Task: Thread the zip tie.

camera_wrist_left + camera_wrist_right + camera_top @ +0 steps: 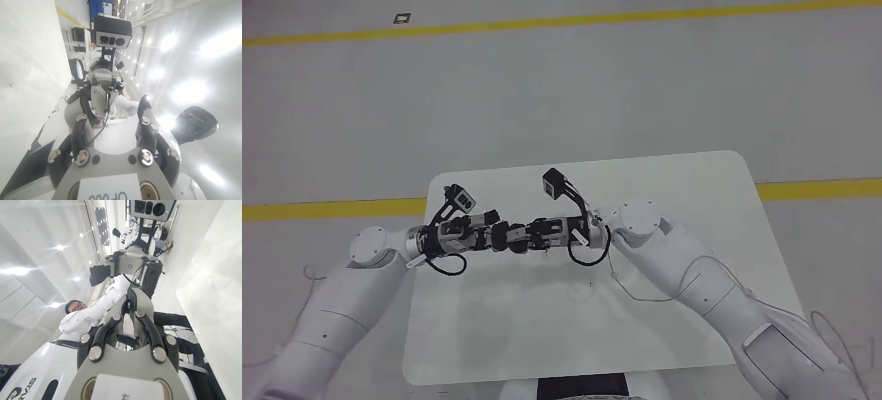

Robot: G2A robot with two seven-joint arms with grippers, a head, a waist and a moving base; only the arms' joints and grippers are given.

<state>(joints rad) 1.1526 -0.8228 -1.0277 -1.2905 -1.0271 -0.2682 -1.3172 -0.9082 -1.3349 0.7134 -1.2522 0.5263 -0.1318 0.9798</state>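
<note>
R tool (pixel 130 294): gap narrow, tips pinching a thin black zip tie (pixel 106 115). The tie's free end trails toward L tool (pixel 115 113), above left part of table (pixel 682 200). L tool: wide open, grips nothing. Tools are tip-to-tip over left part of table. R tips sit at L tool's mouth, one L finger (pixel 86 113) just beside the tie.

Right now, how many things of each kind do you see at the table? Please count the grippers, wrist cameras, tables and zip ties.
grippers: 2, the left gripper open and the right gripper shut
wrist cameras: 2
table: 1
zip tie: 1, a thin dark strip, apparently pinched in the right gripper
total: 6
</note>
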